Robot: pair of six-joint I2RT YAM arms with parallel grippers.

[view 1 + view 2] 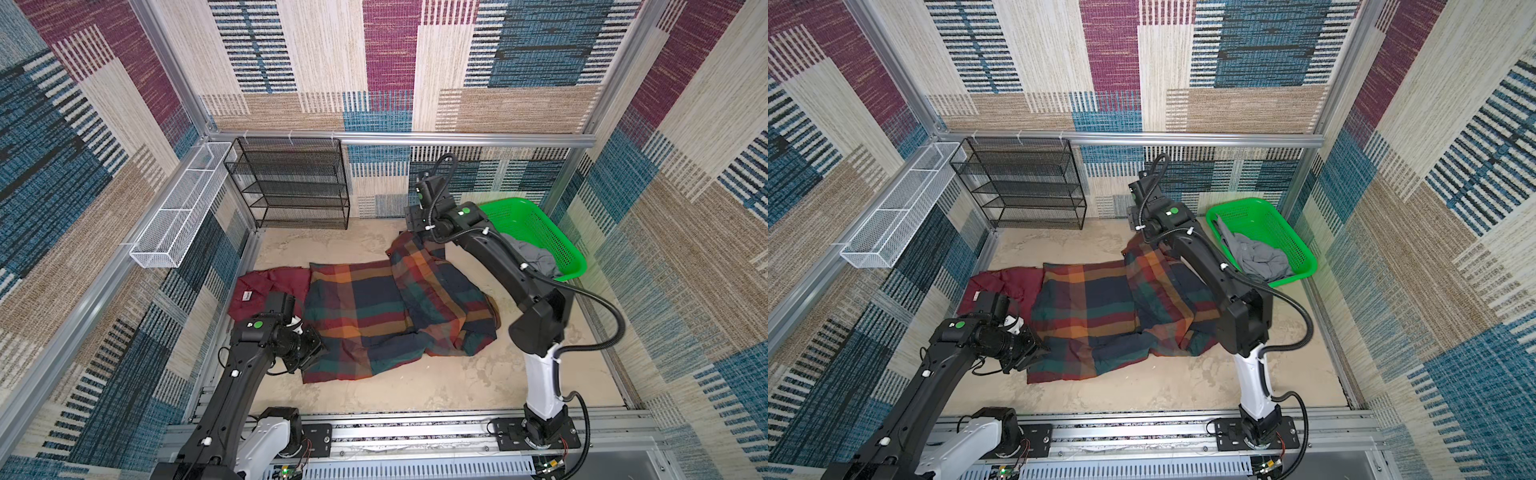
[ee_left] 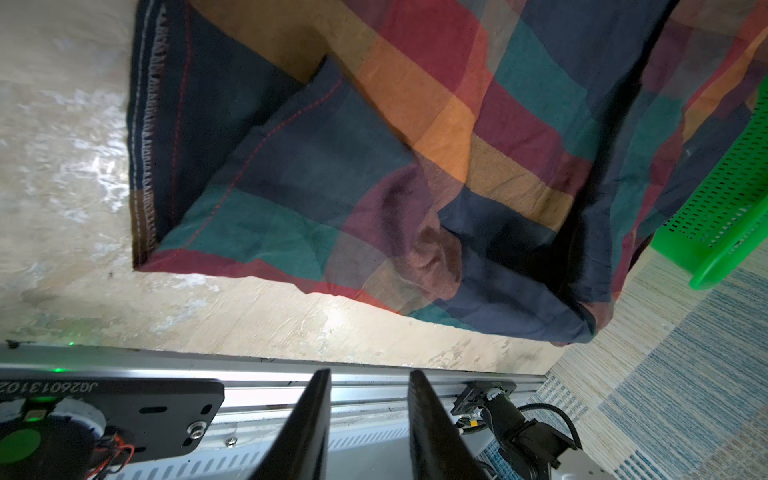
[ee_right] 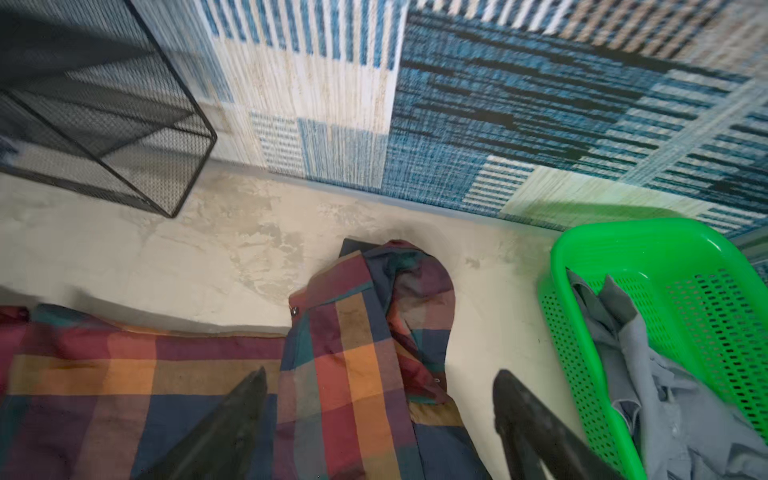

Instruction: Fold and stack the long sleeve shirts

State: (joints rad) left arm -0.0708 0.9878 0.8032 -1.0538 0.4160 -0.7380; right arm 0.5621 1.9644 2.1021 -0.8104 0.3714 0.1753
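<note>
Three shirts, two mesh holders and one basket, taken from biggest down. Find the table [image 1: 415,386] carrying the plaid shirt [image 1: 374,307], spread across its middle, the far right end bunched into a rumpled fold. Note the black mesh rack [image 1: 291,183] standing against the back wall and the white wire basket [image 1: 178,212] fixed along the left rail. See the green basket [image 1: 1283,237] in the far right corner, holding the grey shirt [image 1: 1258,253] in a crumpled heap. Spot the maroon shirt [image 1: 266,282] at the left, its right edge under the plaid shirt, small white label facing up. Catch the right gripper [image 3: 380,374] above the bunched end of the plaid shirt, fingers spread wide, gripping nothing. Catch the left gripper [image 2: 368,374] near the plaid shirt's near left corner, fingers partly apart, nothing between them.
</note>
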